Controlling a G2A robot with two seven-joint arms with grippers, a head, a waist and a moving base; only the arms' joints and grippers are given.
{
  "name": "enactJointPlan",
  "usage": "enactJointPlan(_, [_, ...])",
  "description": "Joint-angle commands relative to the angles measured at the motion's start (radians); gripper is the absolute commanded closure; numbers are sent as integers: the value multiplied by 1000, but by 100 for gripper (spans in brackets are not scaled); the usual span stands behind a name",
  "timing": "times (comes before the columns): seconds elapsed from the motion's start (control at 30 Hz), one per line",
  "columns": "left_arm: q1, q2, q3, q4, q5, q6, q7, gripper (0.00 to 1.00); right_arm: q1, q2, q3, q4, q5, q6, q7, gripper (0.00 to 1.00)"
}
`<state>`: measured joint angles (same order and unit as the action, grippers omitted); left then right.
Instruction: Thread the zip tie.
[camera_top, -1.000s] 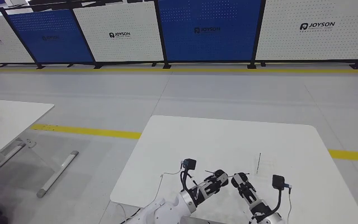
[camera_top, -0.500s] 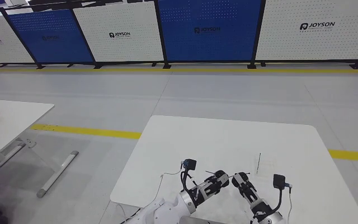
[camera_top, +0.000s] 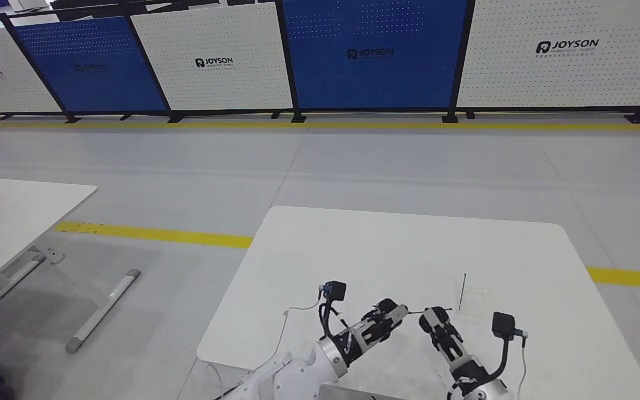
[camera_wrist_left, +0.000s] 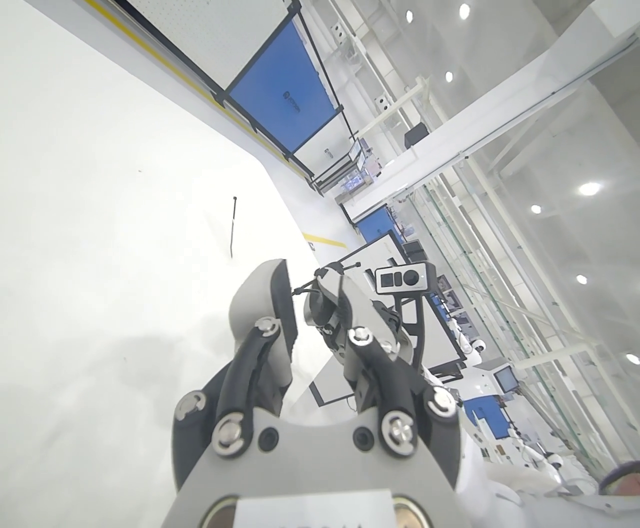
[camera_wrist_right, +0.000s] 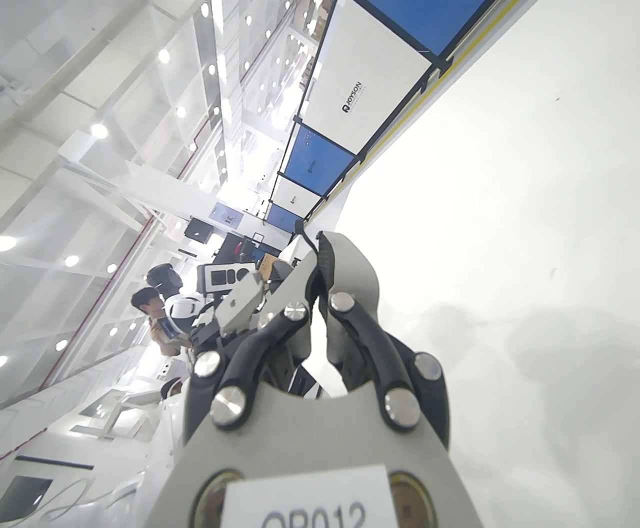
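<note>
Your right gripper (camera_wrist_right: 320, 250) is clamped on a zip tie (camera_wrist_right: 305, 235); left gripper (camera_wrist_left: 309, 278) fingers apart; spare tie (camera_wrist_left: 233, 227) flat on table (camera_wrist_left: 100, 200).

you have a plain white table (camera_top: 400, 250) with a thin black zip tie (camera_top: 462, 290) on it. the left gripper (camera_wrist_left: 310, 285) shows pale grey fingers, black links and silver screws; the right gripper (camera_wrist_right: 316, 260) matches, with a second zip tie (camera_wrist_right: 306, 235), also black, at its tips. the panels (camera_top: 400, 80) behind alternate blue and white, finely dotted, above a yellow floor line (camera_top: 300, 124).
</note>
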<state>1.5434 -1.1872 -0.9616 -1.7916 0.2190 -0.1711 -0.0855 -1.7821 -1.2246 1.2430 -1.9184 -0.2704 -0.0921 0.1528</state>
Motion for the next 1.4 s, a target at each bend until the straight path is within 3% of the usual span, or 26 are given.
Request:
enactJointPlan(0.0, [3,1,-6,-4,-2,-2,1,68,-1,0,1,-1,-1,1,-1,100])
enactJointPlan(0.1, [8,2,-10,-8,0,-1,2,81,-2,0,2,-2,-3,0,0,100])
enactJointPlan(0.33, [4,1,-5,-7,4,3,-2,91,-4,1,5,-6,-3,-3,0,100])
enactJointPlan(0.43, [2,1,-4,-6,6,5,-2,100,-5,1,7,-7,0,-4,0,100])
enactJointPlan(0.83, [-3,-2,6,0,-5,6,-3,100,-4,1,10,-2,12,-8,14,100])
enactJointPlan(0.87, [-3,-2,6,1,-11,5,-3,100,-3,1,10,-2,12,-7,15,67])
enactJointPlan(0.93, [-3,-3,6,2,-31,9,0,100,-3,1,9,-3,13,-5,17,35])
enactJointPlan(0.97, [-4,-4,4,3,-34,10,3,100,-3,1,9,-3,12,-4,17,0])
enactJointPlan(1.07, [-2,-6,-2,3,-72,17,20,100,-3,2,6,-6,5,1,23,0])
enactJointPlan(1.2, [0,-12,-20,-1,-191,17,49,100,-5,2,4,-13,-9,8,22,0])
enactJointPlan(1.37, [5,-15,-45,-11,-336,3,35,100,-31,5,19,-37,-26,21,17,0])
